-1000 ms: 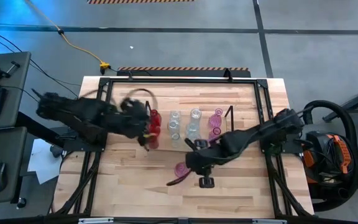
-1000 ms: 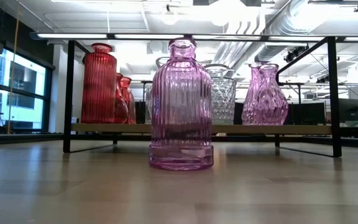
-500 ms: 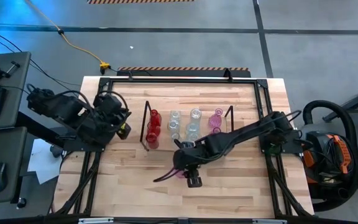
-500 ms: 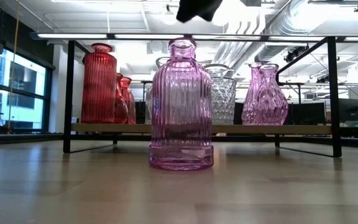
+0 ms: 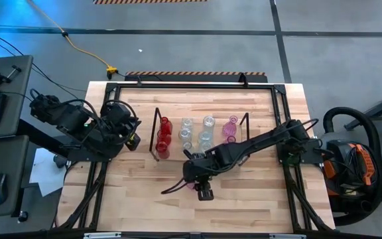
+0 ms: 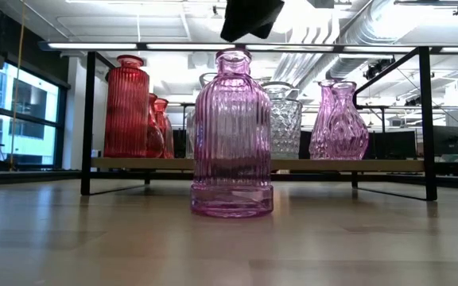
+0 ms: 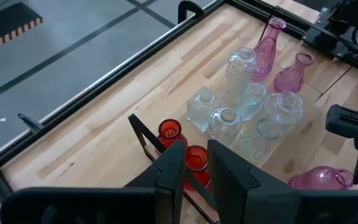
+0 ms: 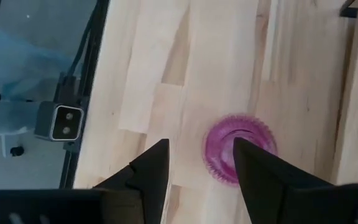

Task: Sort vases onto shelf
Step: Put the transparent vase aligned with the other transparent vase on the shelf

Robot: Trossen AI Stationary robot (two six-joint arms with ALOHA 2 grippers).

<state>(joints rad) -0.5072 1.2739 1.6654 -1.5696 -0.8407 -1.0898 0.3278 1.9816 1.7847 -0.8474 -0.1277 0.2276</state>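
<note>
Now hovering, right end effector [image 8: 194, 163] spread above pink vase [image 6: 232, 135]: glass, slick, fragile, best pinched at narrow neck.

High view looks straight down on the whole table [image 5: 144, 192]. Low view sits at tabletop level, close to a pink vase [image 6: 232, 135], facing the shelf [image 6: 253, 164]. Right wrist view looks down on that vase; left wrist view overlooks the shelf.

A ribbed pink vase [image 6: 232, 135] stands upright on the table, apart from and in front of the shelf [image 6: 293, 164]. On the shelf stand red vases [image 6: 127, 107], clear vases [image 6: 285, 119] and pink vases [image 6: 339, 121], grouped by colour
</note>
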